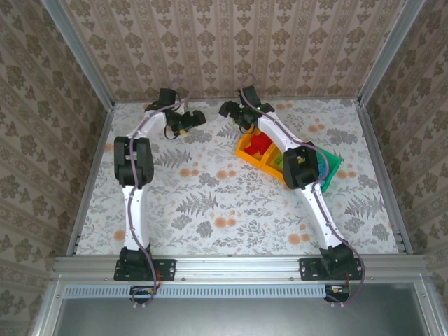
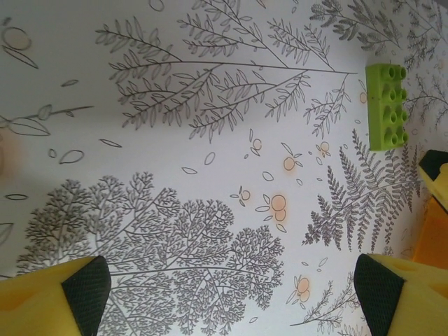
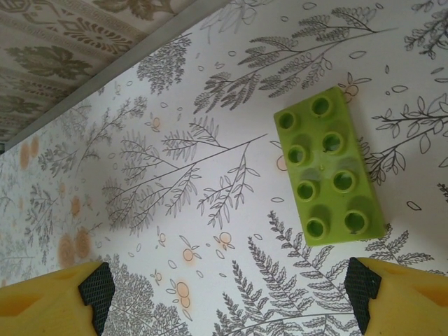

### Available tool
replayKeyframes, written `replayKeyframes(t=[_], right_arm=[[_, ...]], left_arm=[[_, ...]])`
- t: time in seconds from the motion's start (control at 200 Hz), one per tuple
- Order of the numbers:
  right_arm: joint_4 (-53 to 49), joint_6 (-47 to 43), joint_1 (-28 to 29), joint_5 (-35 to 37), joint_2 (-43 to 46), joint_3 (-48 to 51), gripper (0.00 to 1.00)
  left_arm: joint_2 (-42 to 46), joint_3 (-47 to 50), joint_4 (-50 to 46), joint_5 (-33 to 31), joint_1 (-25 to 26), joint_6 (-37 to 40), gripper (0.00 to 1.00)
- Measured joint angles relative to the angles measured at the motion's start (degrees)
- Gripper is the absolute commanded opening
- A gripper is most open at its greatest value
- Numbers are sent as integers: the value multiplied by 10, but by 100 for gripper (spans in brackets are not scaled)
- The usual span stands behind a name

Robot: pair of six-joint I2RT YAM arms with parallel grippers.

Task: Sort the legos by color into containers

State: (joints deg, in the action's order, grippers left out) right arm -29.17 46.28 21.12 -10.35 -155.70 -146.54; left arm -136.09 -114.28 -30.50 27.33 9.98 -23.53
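Lime green lego (image 3: 329, 164), one, studs up on the floral worktop (image 1: 210, 203), upper right of both wrist views, untouched; left claw (image 2: 231, 295) and right claw (image 3: 229, 297) spread wide, empty; containers (image 1: 243, 154) centre right of top view, holding red legos (image 1: 260, 145).

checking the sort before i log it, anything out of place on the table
One lime green lego lies loose, studs up, on the patterned table, outside the containers. It looks like an unsorted straggler. The left gripper and right gripper are both open near it, holding nothing.
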Motion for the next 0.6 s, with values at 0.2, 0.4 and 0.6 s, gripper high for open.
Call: replayKeyframes(t=[0.2,0.4,0.6], right_arm=[[-17,19,-3,2,-25,-28,89],[-30,22,-4,20,-31,-35,90],[-30,38,-7,33,-35,-38,90]], left_arm=[[1,9,4,3,-11,0,94],[1,20,6,7,-14,0,94],[1,28,7,10,-14,0,94]])
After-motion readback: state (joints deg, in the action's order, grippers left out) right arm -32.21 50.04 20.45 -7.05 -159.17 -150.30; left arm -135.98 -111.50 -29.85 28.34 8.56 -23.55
